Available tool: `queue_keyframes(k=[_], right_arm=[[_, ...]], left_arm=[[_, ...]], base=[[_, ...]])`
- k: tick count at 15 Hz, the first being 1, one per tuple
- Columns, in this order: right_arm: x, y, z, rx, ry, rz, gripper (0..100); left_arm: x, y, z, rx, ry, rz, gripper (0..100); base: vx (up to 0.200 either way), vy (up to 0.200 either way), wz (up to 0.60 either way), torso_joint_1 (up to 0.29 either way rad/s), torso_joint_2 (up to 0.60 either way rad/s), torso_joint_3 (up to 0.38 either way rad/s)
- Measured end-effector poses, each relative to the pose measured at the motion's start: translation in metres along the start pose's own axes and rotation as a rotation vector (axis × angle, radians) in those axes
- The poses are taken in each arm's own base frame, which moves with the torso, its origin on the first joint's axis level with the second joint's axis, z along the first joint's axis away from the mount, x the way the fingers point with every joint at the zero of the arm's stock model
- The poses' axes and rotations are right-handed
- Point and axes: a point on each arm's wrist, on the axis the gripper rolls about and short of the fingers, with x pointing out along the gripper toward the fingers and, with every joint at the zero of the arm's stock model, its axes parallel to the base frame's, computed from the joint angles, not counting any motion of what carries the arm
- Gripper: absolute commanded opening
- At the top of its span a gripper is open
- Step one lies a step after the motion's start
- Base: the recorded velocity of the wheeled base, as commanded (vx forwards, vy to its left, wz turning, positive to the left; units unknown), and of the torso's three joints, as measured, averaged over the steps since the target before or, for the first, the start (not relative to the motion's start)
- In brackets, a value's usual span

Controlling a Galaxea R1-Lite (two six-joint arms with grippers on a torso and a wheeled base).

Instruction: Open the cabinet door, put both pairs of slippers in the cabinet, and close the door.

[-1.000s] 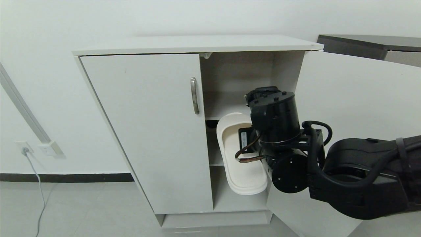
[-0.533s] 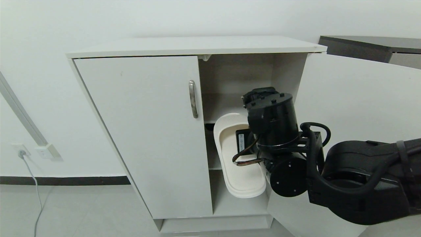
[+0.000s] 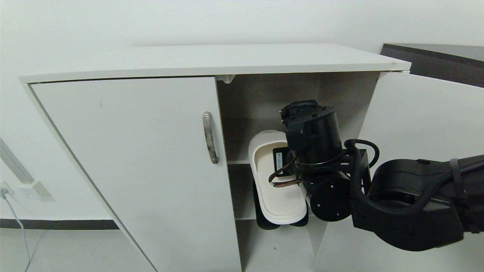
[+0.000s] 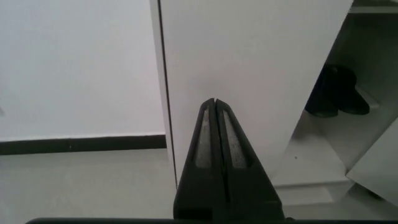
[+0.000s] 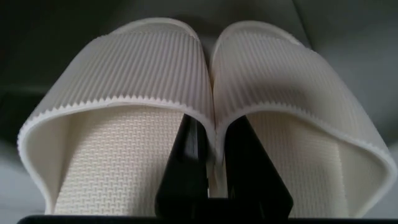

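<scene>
Currently right gripper (image 5: 214, 140) is clamped on the inner walls of the white slippers (image 3: 280, 200), pair tilted in the open cabinet (image 3: 211, 62) doorway, before black slippers (image 4: 336, 93) on a shelf. Left gripper (image 4: 215, 118) fully closed, empty, facing the closed left door (image 3: 132, 158).

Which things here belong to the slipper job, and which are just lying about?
Job:
cabinet
its open door
white slippers, held in the right gripper
dark slippers, already inside

Lying about:
wall socket
dark counter beside the cabinet
</scene>
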Motion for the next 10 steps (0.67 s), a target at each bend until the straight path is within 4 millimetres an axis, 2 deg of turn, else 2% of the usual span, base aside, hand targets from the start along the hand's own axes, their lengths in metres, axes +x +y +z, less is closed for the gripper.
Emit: queue_keyframes(k=[1,10], right_arm=[[0.001,0.001,0.000,0.002,0.000,0.000,0],[0.045,0.012,0.010,0.050,-0.026,-0.042,0]], left_arm=[[0.000,0.000,0.000,0.000,0.001,0.001,0],[0.000,0.000,0.000,-0.001,0.000,0.000,0]], base=[[0.200,0.000,0.00,-0.002,0.00,-0.002],[0.000,0.000,0.00,0.000,0.00,0.000]])
